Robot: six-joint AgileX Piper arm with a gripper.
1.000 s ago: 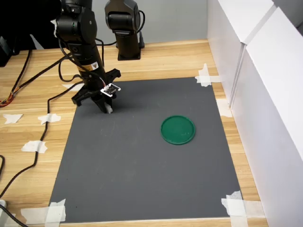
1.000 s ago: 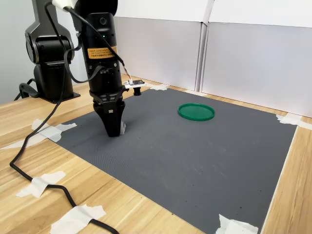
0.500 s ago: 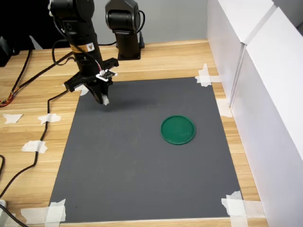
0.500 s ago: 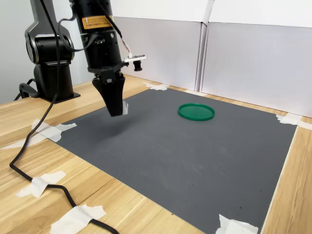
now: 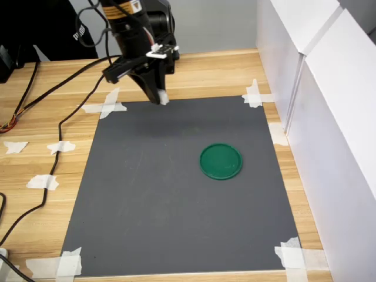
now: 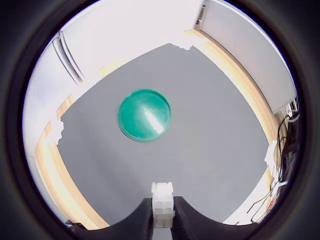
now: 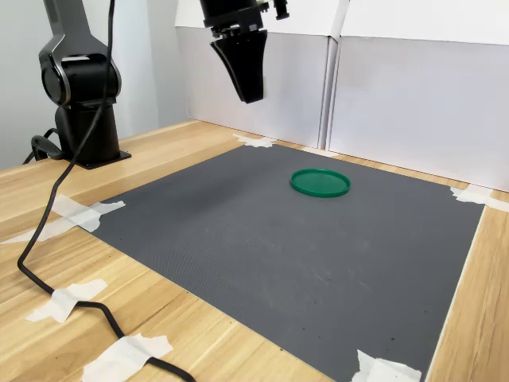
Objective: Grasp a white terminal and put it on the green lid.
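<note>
Two dark fingers (image 6: pixel 145 220) pinch the white terminal (image 6: pixel 162 197) between their tips; I see it clearly in the wrist view, a small blocky piece clamped on both sides and sticking out past the jaws. From the first exterior view the terminal (image 5: pixel 162 98) shows as a white speck at the tip of my gripper (image 5: pixel 157 94), which hangs in the air over the far edge of the grey mat (image 5: pixel 176 211). In the second exterior view the gripper (image 7: pixel 249 94) points down, high above the mat (image 7: pixel 262 255), and I cannot make out the terminal there. My arm (image 5: pixel 132 29) rises from the gripper toward the black base (image 7: pixel 79 95) on the wooden table (image 5: pixel 35 153). I see the green lid (image 5: pixel 221 161) flat on the mat, bare, well apart from the gripper, toward the first exterior view's right. White tape (image 5: pixel 70 263) holds the mat's corners, and white panels (image 5: pixel 329 106) wall the table's side.
</note>
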